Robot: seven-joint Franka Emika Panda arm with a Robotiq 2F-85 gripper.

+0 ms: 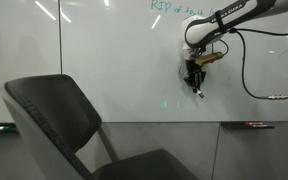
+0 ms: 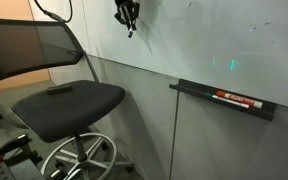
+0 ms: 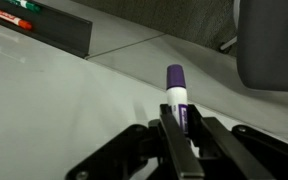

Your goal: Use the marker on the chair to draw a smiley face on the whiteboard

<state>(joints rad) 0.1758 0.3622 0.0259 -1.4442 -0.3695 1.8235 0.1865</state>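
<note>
My gripper (image 1: pixel 194 78) is shut on the marker (image 3: pixel 176 90), which has a white body and a purple end. The marker points downward in front of the glossy whiteboard (image 1: pixel 114 50), and its tip (image 1: pixel 199 93) is clear of the surface. The gripper also shows at the top of an exterior view (image 2: pixel 127 15) and in the wrist view (image 3: pixel 184 125). The dark padded chair (image 1: pixel 54 110) with its light grey shell stands in front of the board; a dark eraser lies on its seat (image 2: pixel 69 100). I cannot make out any strokes of the smiley face.
Green handwriting (image 1: pixel 179 8) runs along the board's upper edge. A dark tray (image 2: pixel 224 98) below the board holds a red-and-white marker (image 2: pixel 234 99); the tray also shows in the wrist view (image 3: pixel 44 28). A black cable (image 1: pixel 246 70) loops from the arm.
</note>
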